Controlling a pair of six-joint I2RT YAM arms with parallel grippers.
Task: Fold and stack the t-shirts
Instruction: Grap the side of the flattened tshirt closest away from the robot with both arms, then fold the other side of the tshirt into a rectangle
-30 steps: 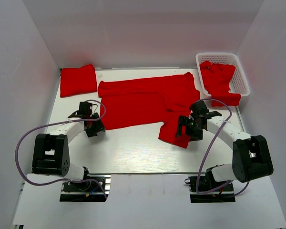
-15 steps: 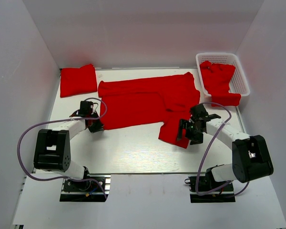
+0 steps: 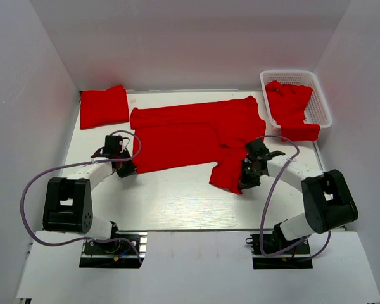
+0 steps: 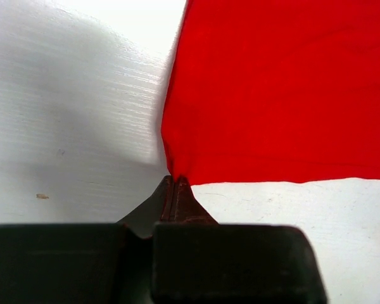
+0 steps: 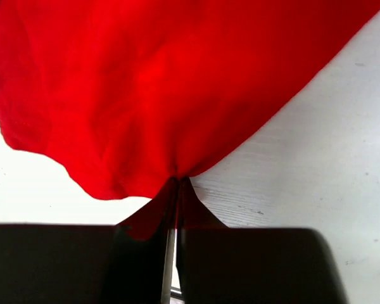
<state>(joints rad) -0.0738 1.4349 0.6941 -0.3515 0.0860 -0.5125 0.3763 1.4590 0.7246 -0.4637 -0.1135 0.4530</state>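
T-shirt (image 3: 190, 136) edges pinched by left gripper (image 4: 175, 185), right gripper (image 5: 177, 182); fingertips partly hidden.

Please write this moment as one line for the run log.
phase: grasp | left gripper: shut on spread t-shirt corner | right gripper: shut on spread t-shirt near edge | folded t-shirt: far left

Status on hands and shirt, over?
Left hand shut on shirt corner. Right hand shut on its other end. Nothing in the way.
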